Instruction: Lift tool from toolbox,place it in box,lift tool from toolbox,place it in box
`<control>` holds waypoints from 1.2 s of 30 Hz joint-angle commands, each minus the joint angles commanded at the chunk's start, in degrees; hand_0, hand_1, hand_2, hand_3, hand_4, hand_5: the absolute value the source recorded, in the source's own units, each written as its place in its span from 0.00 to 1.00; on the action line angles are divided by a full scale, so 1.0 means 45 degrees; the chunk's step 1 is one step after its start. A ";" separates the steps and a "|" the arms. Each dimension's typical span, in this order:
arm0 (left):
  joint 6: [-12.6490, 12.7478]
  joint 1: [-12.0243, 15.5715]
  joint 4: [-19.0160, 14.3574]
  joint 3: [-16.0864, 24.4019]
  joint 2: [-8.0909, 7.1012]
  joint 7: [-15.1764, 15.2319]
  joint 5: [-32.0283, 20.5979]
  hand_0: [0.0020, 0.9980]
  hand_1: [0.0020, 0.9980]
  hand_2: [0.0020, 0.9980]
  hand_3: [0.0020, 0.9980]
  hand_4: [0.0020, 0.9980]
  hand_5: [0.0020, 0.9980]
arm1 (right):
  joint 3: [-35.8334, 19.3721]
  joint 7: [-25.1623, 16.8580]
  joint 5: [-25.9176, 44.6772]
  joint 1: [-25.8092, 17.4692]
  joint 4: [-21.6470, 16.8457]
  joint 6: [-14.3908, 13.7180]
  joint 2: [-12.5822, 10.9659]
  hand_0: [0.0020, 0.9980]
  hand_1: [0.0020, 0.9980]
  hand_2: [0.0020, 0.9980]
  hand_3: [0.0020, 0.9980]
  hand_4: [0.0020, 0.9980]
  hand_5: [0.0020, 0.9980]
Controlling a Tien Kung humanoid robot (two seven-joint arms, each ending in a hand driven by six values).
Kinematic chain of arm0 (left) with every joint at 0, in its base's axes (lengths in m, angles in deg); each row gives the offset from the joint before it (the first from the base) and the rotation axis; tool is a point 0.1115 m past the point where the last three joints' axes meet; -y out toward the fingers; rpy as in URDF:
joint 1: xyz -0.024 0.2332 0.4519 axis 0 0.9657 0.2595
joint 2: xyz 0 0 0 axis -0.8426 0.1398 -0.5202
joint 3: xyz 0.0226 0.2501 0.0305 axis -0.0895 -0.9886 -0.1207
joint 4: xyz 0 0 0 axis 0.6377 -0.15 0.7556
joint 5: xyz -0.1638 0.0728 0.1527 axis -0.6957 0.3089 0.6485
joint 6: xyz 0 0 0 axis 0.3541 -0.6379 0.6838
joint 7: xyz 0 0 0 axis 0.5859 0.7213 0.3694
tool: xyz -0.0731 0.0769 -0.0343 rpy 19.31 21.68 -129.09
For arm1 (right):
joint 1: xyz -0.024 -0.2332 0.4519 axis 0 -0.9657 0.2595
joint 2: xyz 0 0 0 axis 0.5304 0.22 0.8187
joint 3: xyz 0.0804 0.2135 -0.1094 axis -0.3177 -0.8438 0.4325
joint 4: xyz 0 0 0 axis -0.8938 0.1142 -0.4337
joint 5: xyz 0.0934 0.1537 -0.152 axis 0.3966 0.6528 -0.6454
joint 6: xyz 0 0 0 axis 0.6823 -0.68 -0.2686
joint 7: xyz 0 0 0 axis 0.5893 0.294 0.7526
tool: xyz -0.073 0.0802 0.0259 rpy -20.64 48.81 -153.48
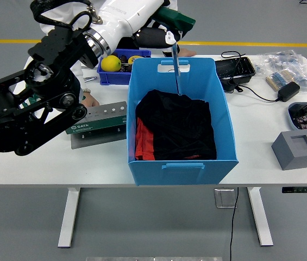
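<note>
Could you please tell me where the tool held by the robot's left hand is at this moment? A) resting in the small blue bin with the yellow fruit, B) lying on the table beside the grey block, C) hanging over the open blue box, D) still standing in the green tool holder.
C: the left hand grips the green-handled tool by its handle, and the metal shaft hangs down over the back of the blue box, above the black cloth.
</note>
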 joint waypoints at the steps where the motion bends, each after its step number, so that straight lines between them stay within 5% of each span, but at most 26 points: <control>1: 0.0130 -0.0093 0.0215 -0.0302 0.0124 0.0138 -0.0308 0.21 0.00 0.01 0.06 0.65 0.68 | 0.0022 -0.0008 0.0039 -0.0001 0.0000 -0.0002 -0.0002 0.68 0.67 0.73 0.57 0.78 0.70; 6: 0.0295 -0.0595 0.1285 -0.1644 0.0646 0.0611 -0.1494 0.22 0.00 0.01 0.07 0.65 0.68 | 0.0212 -0.0020 0.0166 0.0066 0.0000 0.0011 -0.0040 0.68 0.67 0.73 0.57 0.78 0.70; 12: -0.0245 -0.1331 0.3009 -0.3123 0.1408 0.0881 -0.2555 0.22 0.00 0.02 0.07 0.65 0.67 | 0.0470 -0.0031 0.0325 0.0154 0.0000 0.0047 -0.0122 0.68 0.67 0.73 0.57 0.78 0.70; 20: -0.1828 -0.1801 0.4307 -0.3483 0.2105 0.0562 -0.2859 0.23 0.00 0.02 0.08 0.65 0.67 | 0.0649 -0.0046 0.0494 0.0321 0.0000 0.0051 -0.0197 0.68 0.67 0.73 0.57 0.78 0.70; 26: -0.3619 -0.2028 0.5241 -0.3811 0.2401 0.0768 -0.3860 0.23 0.01 0.03 0.09 0.65 0.67 | 0.0867 -0.0086 0.0657 0.0383 0.0000 0.0080 -0.0262 0.68 0.67 0.73 0.57 0.78 0.70; 36: -0.4095 -0.2012 0.6641 -0.4150 0.2944 0.1066 -0.4667 0.24 0.02 0.05 0.12 0.64 0.66 | 0.0945 -0.0092 0.0628 0.0452 0.0000 0.0090 -0.0319 0.69 0.67 0.73 0.57 0.78 0.70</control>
